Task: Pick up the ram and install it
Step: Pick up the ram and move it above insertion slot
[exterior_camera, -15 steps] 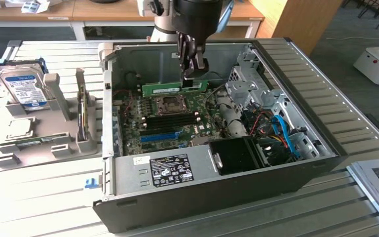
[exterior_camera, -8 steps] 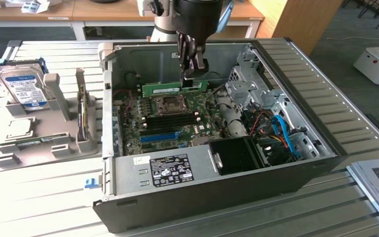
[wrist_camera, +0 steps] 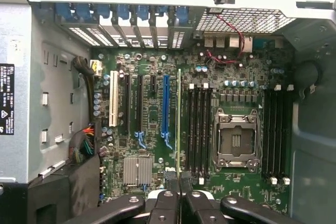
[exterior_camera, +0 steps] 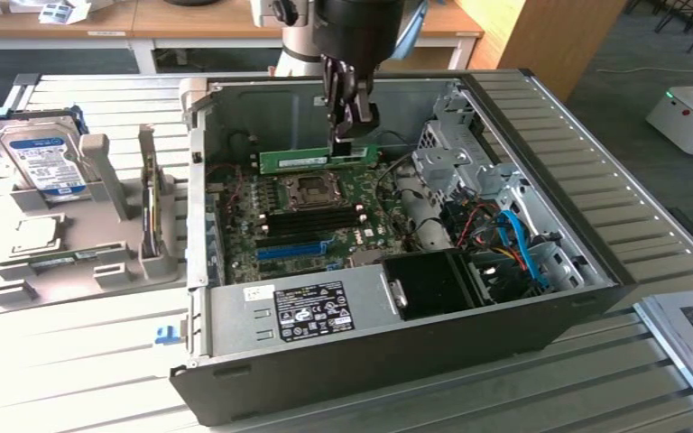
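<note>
My gripper (exterior_camera: 349,133) hangs inside the open computer case (exterior_camera: 563,225), shut on the ram (exterior_camera: 310,160). The ram is a thin green stick with a white label, held level above the motherboard (exterior_camera: 310,225) near the CPU socket (exterior_camera: 311,188). In the wrist view the ram (wrist_camera: 179,119) appears edge-on as a thin green line between my fingertips (wrist_camera: 180,192). It lies beside the black memory slots (wrist_camera: 199,129), between them and the long blue slot (wrist_camera: 166,108). Whether it touches the board I cannot tell.
A silver hard drive (exterior_camera: 43,158) stands in a grey holder (exterior_camera: 82,262) on the exterior view's left. Cables (exterior_camera: 522,244) and a drive cage (exterior_camera: 455,149) fill the case's right side. The silver-grey power supply (exterior_camera: 310,311) sits at the front. A second bank of memory slots (wrist_camera: 278,129) lies past the CPU socket (wrist_camera: 236,140).
</note>
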You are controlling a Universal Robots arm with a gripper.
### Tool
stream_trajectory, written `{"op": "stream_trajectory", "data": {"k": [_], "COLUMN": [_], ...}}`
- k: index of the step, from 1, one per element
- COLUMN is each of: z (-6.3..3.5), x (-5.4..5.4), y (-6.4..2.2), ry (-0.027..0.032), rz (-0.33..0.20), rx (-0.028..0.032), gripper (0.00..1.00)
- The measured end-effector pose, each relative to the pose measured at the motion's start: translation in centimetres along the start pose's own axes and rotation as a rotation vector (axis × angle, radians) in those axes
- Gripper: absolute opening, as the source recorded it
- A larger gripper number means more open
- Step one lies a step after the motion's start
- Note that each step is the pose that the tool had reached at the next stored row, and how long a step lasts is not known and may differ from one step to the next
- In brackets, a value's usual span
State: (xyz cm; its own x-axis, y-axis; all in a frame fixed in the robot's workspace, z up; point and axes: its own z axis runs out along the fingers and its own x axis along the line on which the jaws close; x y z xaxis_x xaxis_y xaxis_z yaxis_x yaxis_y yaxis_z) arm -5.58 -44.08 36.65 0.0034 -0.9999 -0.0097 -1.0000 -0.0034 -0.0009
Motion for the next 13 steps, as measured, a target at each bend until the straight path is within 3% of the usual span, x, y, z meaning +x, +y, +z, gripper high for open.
{"op": "stream_trajectory", "data": {"k": [13], "z": [0.14], "x": [-1.6], "y": [-0.01], "ry": [-0.0001], "rz": [0.001], "rx": [0.0006], "gripper": [0.12]}}
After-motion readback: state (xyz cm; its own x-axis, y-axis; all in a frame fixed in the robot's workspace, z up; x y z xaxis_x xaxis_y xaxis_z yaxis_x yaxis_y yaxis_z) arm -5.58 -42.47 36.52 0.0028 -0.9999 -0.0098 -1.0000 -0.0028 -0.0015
